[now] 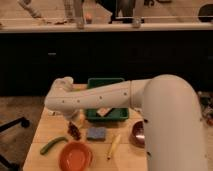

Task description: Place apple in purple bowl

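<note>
My white arm [95,97] stretches from the right across the table to the left. The gripper [75,119] hangs below its left end, mostly hidden in shadow, just above a dark grape bunch [75,131]. It is shut, and I see nothing held in it. The purple bowl [136,134] sits at the table's right side, partly covered by my arm's bulky white body. The apple is out of view.
A green tray [106,85] stands at the back of the wooden table [45,127] with a pale item [104,112] in it. In front lie a blue sponge [96,133], a banana [114,146], an orange bowl [76,156] and a long green vegetable [52,145]. A dark counter runs behind.
</note>
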`<state>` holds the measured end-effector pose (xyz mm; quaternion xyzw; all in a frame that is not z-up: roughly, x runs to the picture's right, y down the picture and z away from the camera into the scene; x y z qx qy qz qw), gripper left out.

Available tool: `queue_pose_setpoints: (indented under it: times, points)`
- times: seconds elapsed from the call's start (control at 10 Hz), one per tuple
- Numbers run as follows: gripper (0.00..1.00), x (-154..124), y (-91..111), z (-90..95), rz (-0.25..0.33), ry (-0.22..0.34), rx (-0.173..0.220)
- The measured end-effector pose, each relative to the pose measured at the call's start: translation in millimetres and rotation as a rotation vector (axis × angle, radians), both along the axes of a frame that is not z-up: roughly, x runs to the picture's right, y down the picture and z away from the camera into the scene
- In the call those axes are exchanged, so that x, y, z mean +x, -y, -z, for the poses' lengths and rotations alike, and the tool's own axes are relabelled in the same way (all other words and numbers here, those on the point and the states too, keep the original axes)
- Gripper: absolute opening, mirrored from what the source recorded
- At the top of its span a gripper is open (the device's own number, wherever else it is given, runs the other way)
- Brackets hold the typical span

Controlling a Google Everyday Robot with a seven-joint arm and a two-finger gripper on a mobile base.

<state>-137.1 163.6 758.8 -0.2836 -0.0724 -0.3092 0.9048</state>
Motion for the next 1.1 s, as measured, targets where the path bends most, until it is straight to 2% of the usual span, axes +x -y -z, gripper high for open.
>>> queue_pose_setpoints:
  times: [0.3, 0.5, 0.7, 1.1]
  points:
    - [0.00, 73, -6, -0.5, -0.140, -0.103, -0.008]
    - [0.00, 106, -10, -2.1, -0.218, -0.163, -0.021]
    - [0.00, 128, -16, -2.4, -0.285, -0.208, -0.033]
    - [0.00, 168, -30, 5.3, -0.377, -0.278, -0.044]
